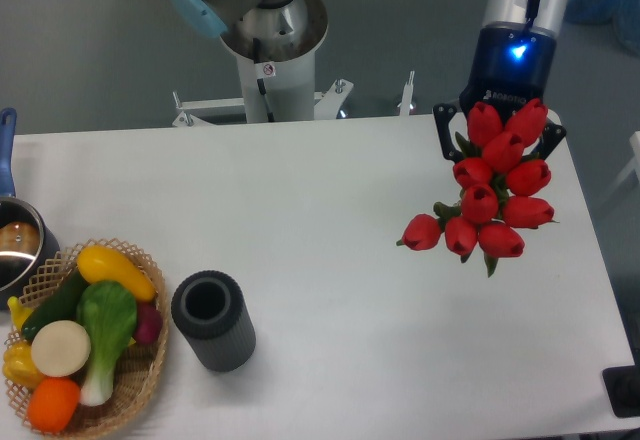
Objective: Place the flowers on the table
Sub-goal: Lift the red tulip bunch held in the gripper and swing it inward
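Camera view from above the table (330, 210): the gripper (499, 128) hangs over the right side of the white tabletop, its blue-lit body pointing down and its two dark fingers (444, 126) spread on either side of the bunch of red tulips (490, 195). The buds cover the space between the fingers, so I cannot tell whether they are clamped on the stems. The tulips hang below the gripper with buds toward the camera; whether they touch the tabletop is unclear. Well apart, near the front left, a dark ribbed cylinder (212, 320) stands upright, just beside a wicker basket (140, 380) of vegetables. A metal pot (15, 245) with a blue handle sits at the left edge.
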